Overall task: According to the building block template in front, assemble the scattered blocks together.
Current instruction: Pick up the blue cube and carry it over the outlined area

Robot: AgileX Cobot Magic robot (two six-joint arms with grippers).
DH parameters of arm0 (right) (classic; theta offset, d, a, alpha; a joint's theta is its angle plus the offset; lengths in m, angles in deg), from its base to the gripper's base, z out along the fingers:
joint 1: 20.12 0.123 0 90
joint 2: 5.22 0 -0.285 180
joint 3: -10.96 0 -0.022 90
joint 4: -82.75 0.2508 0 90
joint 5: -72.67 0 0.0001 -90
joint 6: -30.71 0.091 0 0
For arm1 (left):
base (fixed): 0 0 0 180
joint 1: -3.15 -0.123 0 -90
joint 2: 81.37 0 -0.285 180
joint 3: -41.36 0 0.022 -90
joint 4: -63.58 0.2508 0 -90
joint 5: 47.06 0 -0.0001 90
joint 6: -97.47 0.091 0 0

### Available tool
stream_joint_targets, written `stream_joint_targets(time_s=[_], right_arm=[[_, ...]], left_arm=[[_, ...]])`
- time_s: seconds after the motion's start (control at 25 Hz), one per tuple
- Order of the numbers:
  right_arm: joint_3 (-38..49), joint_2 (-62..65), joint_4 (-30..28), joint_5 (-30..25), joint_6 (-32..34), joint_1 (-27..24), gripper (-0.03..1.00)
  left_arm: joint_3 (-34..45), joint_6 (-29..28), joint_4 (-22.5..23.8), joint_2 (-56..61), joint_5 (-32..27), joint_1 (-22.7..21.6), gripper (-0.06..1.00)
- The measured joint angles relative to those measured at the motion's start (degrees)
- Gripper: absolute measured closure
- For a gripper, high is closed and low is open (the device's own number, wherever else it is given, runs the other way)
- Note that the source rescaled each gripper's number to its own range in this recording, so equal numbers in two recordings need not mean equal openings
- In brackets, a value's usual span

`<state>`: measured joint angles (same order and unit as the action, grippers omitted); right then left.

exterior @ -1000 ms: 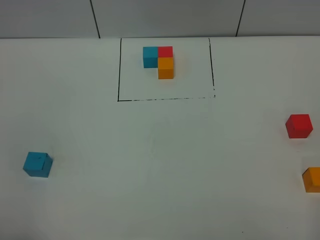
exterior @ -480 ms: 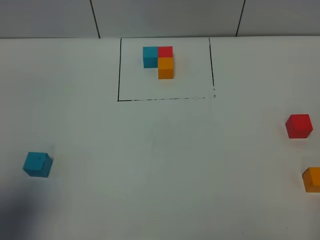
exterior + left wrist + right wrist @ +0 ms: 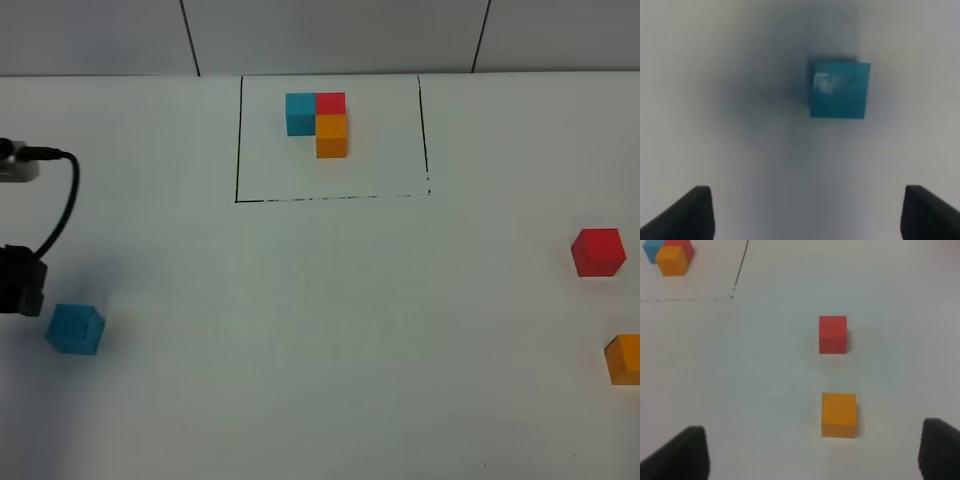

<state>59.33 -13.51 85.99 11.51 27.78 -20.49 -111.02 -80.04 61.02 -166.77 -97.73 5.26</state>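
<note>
Exterior high view shows the left arm (image 3: 20,282) newly arrived beside the small teal-blue cube (image 3: 75,329), lower left on the white worktop (image 3: 300,330), its left tool (image 3: 809,212) open and empty, so pickup seems next.

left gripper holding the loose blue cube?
No: the left wrist view shows the blue cube lying well ahead of the left gripper, whose jaws stand wide apart with nothing between them.
</note>
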Motion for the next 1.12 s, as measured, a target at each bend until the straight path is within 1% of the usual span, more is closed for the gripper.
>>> stream_joint_targets(time_s=[0.12,0.48,0.68,0.88,1.12], right_arm=[[0.0,0.0,0.0,0.0,0.0,0.0,0.26],[0.0,0.0,0.0,0.0,0.0,0.0,0.26],[0.0,0.0,0.0,0.0,0.0,0.0,0.26],[0.0,0.0,0.0,0.0,0.0,0.0,0.26],[0.0,0.0,0.0,0.0,0.0,0.0,0.26]], left_arm=[[0.0,0.2,-0.7,-4.3,3.2,1.6,0.2],[0.0,-0.7,-0.8,-13.3,7.6,1.6,0.2],[0.0,-0.8,-0.8,-16.8,11.5,1.6,0.2],[0.0,-0.9,-0.9,-19.5,13.6,1.6,0.2],[1.8,-0.9,-2.7,-22.3,18.0,1.6,0.2]])
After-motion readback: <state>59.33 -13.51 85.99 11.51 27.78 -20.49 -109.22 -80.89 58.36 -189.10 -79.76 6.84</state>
